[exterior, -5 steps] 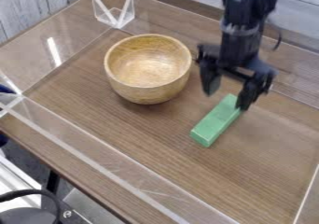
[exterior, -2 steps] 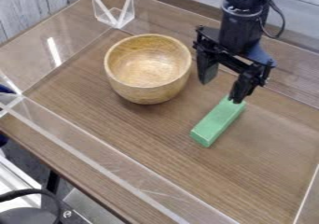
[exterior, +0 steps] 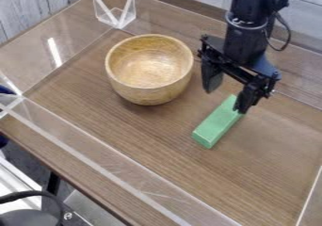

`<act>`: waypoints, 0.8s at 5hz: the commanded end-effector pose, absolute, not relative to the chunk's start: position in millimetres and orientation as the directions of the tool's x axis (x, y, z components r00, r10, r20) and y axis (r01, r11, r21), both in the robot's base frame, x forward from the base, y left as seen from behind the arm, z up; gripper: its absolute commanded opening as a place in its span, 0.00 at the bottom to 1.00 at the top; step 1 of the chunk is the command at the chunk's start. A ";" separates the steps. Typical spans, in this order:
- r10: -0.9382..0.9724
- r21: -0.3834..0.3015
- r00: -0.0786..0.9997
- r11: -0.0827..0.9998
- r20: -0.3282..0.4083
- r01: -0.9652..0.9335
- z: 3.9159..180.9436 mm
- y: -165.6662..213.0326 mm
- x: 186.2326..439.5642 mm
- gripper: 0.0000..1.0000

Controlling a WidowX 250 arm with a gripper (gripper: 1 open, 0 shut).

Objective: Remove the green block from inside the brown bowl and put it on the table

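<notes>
Brown wood-grain worktop (exterior: 113, 145), walled with clear acrylic, carries everything. To the right of the brown bowl (exterior: 150, 68), the green block (exterior: 217, 124) is laid flat, outside the bowl as the task asks. Above the block's far end, the claw (exterior: 234, 81) is held spread and empty, which suggests the block is released.

We see the bright green block (exterior: 219, 122) lying flat on the brown wood-grain table (exterior: 113, 136), just right of the brown bowl (exterior: 150, 68) and apart from it. The round light-tan wooden bowl stands upright and empty.
</notes>
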State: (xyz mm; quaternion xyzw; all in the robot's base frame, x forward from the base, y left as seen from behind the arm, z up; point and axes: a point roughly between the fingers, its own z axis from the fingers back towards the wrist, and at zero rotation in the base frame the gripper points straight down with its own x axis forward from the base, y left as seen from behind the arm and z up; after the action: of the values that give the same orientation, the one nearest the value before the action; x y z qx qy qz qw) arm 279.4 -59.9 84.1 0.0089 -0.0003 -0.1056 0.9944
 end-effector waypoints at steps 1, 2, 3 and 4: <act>-0.191 -0.004 0.978 0.981 0.085 0.192 106.1 -57.8 286.6 1.00; -0.164 -0.029 0.982 0.985 0.098 0.168 106.7 -52.1 288.3 1.00; -0.141 -0.033 0.984 0.989 0.107 0.145 105.9 -48.6 292.4 1.00; -0.125 -0.037 0.986 0.991 0.112 0.130 105.8 -46.5 295.5 1.00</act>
State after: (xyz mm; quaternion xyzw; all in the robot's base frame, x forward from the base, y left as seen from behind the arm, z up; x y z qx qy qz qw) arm 284.9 -46.9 85.7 -0.0187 -0.0156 -0.0665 0.9975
